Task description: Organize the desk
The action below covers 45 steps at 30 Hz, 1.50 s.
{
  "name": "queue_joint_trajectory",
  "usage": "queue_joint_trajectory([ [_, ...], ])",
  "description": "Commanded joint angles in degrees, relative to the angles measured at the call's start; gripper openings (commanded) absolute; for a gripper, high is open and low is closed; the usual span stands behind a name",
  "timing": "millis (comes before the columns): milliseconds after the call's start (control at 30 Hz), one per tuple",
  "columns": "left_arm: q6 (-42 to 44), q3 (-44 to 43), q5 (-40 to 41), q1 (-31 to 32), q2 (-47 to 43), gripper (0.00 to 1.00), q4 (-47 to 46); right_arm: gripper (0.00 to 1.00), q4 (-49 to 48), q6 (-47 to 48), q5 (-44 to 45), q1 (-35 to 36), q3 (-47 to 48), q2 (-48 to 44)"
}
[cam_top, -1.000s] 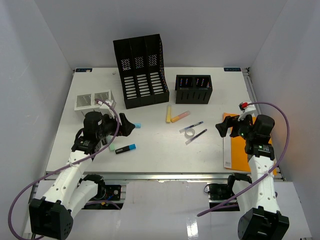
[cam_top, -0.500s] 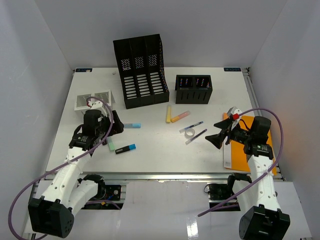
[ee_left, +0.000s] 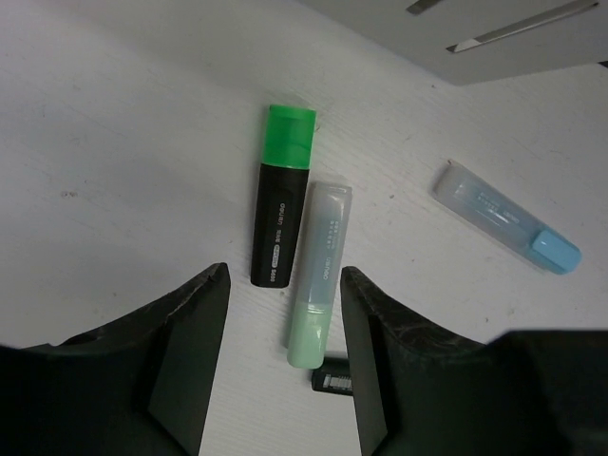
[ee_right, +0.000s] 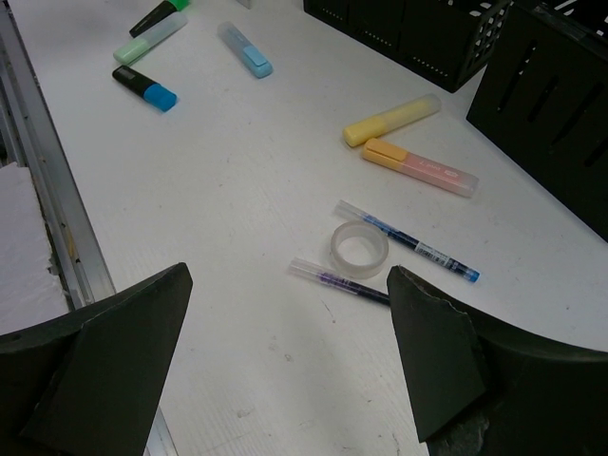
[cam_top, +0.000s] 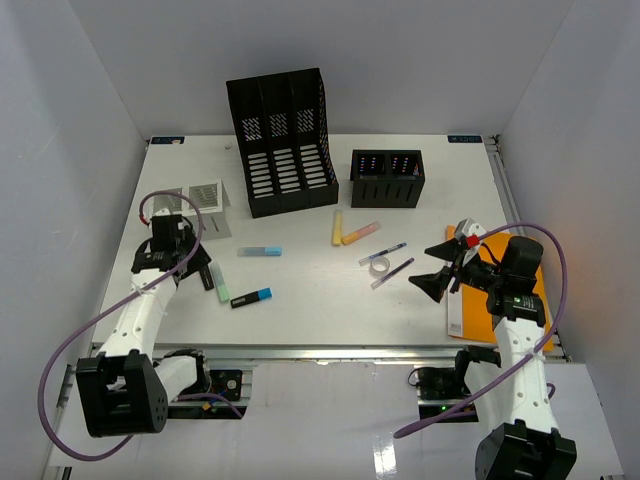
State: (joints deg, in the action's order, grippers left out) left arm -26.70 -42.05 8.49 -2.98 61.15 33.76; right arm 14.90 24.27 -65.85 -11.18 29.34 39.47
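The left claw (ee_left: 283, 285) has swung beside the white wire-mesh basket (cam_top: 190, 197), half-closing, empty, over the green-capped black highlighter (ee_left: 320, 275); pickup likely. The right claw (ee_right: 290, 275) gapes.

This is looking like a robotics lab bench dressed up as an office desk. Plain white panel walls (cam_top: 70, 120) are closing in the left, far and right sides of a large flat white rectangular desk (cam_top: 300, 310), and a silver metal rail (cam_top: 330, 348) is running along its near edge. Two white jointed robot arms (cam_top: 135, 325) are rising from that edge, trailing looping purple cables (cam_top: 44, 395). Office props are sitting on top. A tall black slotted three-bay file holder (cam_top: 285, 150) and a low black perforated organiser box (cam_top: 387, 180) are standing at the far side. Coloured highlighters (cam_top: 251, 297) and pens (cam_top: 383, 253) are lying mid-desk, and an orange notebook (cam_top: 472, 318) is lying at the right.
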Motion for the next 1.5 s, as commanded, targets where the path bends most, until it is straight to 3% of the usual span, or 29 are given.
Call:
queue_joint_trajectory([
  [0, -0.9, 1.0, 2.0, -1.4, 2.5, 0.60, -2.4, 0.90, -1.6, -0.1, -2.5, 0.0, -0.2, -1.2],
  [167, -2.0, 1.4, 0.8, -2.9, 5.2, 0.55, -5.7, 0.90, -1.7, -0.1, -2.9, -0.1, -0.1, -1.2],
  [600, -0.4, 2.1, -4.4, -3.0, 15.2, 0.55, -11.6, 0.90, -1.6, 0.1, -3.2, 0.0, -0.3, 0.0],
  [1467, 0.7, 1.7, -1.6, -3.0, 18.6, 0.54, -10.8, 0.90, -1.4, 0.4, -4.3, -0.1, -0.4, 0.3],
])
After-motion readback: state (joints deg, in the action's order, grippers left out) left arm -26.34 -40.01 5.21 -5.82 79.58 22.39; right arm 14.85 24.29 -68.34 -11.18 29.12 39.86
